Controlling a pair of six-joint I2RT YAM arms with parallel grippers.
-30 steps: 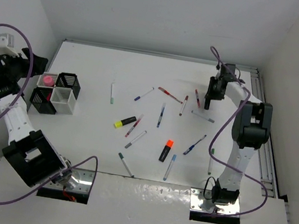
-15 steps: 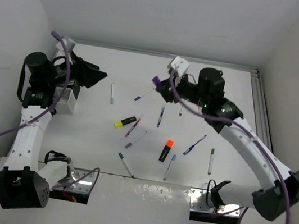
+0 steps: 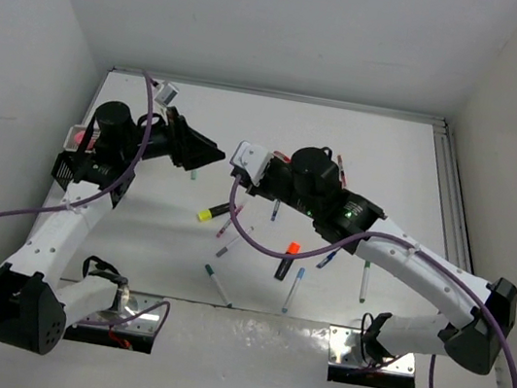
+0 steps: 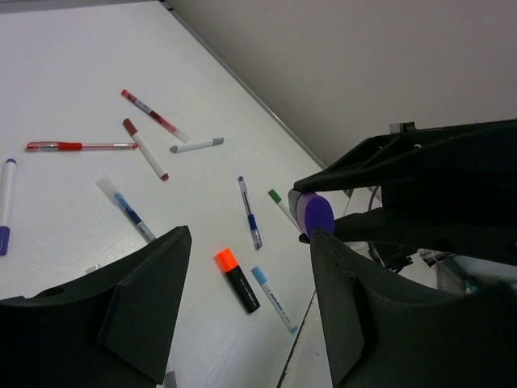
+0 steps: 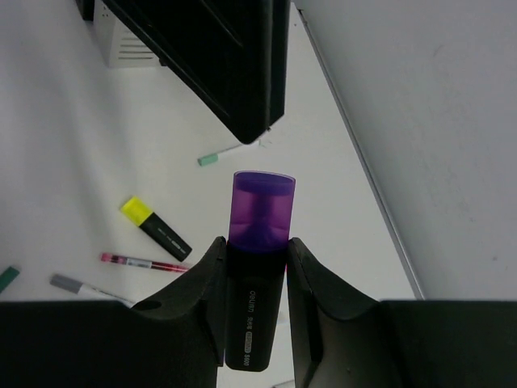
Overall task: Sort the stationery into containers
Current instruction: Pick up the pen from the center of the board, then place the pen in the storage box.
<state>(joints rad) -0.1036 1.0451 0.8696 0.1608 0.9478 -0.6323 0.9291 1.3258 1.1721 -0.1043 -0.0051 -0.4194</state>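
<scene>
While our right gripper clamps the purple highlighter by its black barrel, cap pointing left, our left gripper faces it close by, jaws spread wide and empty. Both hang above the table, left of middle. The mesh containers sit at the left edge, and other pens lie scattered below.

The right fingers' purple highlighter blocks the way just ahead of the open left fingers, pens scattered below.
</scene>
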